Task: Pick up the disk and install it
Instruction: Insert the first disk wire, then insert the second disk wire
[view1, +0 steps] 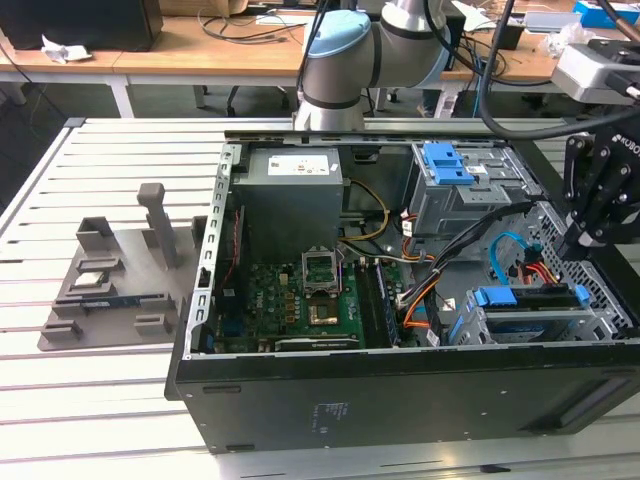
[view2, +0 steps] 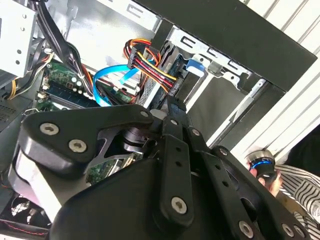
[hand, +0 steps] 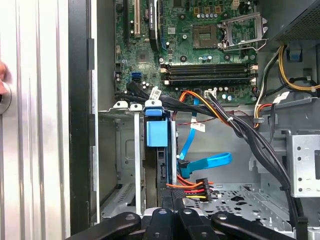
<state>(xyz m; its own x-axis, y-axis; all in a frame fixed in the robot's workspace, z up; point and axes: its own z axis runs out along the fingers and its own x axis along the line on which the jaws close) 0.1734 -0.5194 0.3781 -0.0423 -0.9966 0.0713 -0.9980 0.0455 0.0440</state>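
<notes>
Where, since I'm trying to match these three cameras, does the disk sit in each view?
Exterior view: the disk stands on edge in the drive cage, at the exterior view's right.
First wrist view: the disk sits in the same cage, its blue carrier end towards the motherboard.
Second wrist view: its blue carrier end pokes out of the cage.
Shared landmark: the light-blue flat cable beside the disk.

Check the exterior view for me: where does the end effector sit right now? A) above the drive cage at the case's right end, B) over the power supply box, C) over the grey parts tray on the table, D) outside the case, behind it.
A: in the exterior view the end effector hangs just over the drive cage with the blue-railed disk, at that view's right end of the case.
</notes>
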